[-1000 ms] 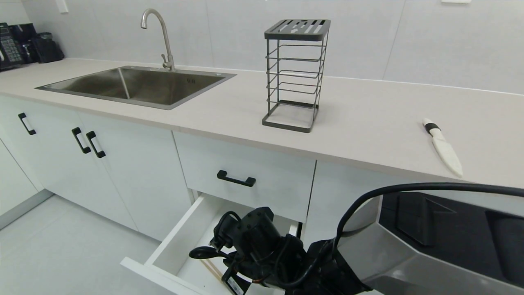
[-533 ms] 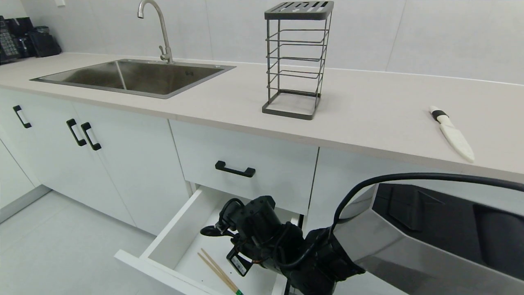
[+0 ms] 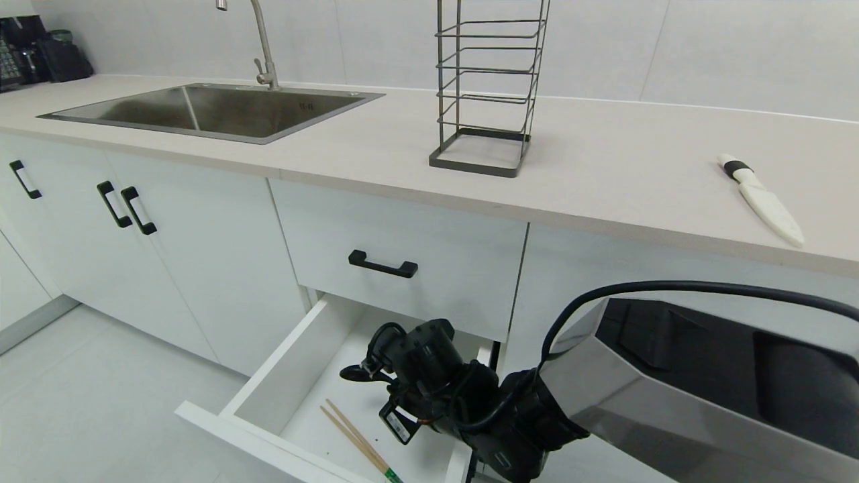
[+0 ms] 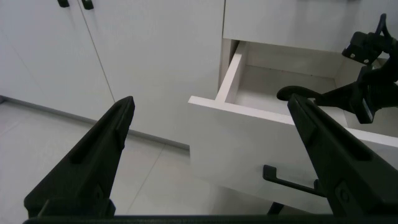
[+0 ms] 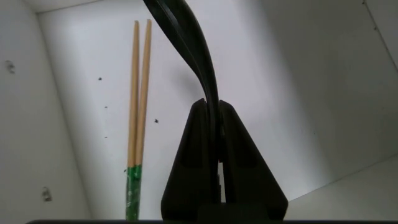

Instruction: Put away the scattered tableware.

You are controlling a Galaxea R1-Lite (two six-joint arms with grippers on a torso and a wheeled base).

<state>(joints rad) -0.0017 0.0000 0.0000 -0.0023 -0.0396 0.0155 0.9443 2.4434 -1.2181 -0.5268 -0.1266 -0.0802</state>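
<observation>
black spoon: in right pincer above drawer | chopsticks: flat in drawer | white knife: on counter

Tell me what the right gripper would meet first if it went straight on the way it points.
Probably the bare drawer floor beside the chopsticks; the spoon in the right gripper would likely touch first.

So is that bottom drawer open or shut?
Open. The lower drawer is pulled out, and chopsticks lie on its floor.

Pale tiled wall behind a beige countertop; white cabinets; grey floor, seemingly tiled.
</observation>
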